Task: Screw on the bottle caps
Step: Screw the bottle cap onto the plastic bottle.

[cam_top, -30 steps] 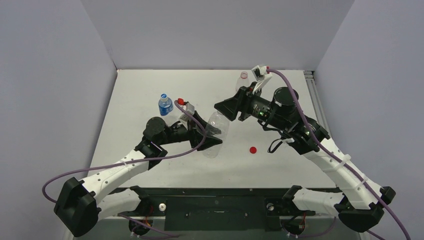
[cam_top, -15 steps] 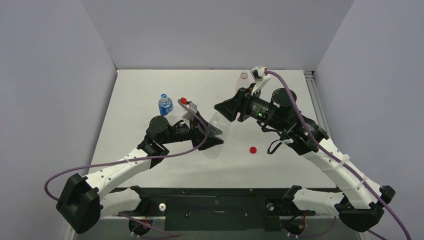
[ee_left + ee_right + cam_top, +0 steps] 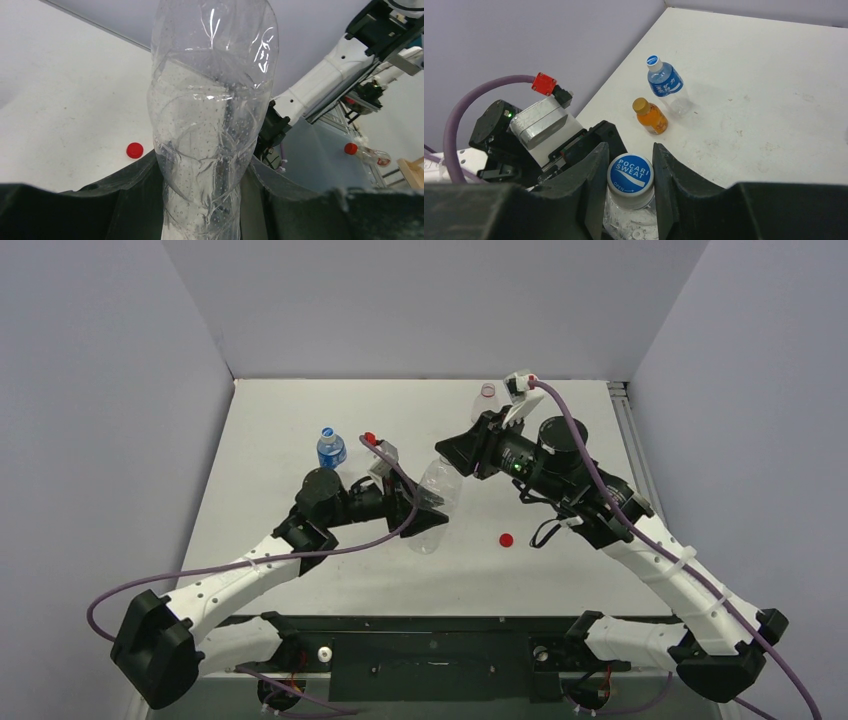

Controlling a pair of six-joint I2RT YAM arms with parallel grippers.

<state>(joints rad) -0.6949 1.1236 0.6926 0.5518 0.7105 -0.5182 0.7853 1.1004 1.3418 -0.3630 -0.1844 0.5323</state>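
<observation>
As bottle point(image 3: 210, 100) leans away, cap point(image 3: 630, 174) points up-and-away

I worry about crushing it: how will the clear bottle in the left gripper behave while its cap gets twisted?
The clear bottle looks empty, thin-walled and creased, so it is probably light and may buckle under the left gripper. Its smooth wall might slip and turn along when the right gripper, shut on the blue-and-white cap, twists.
</observation>
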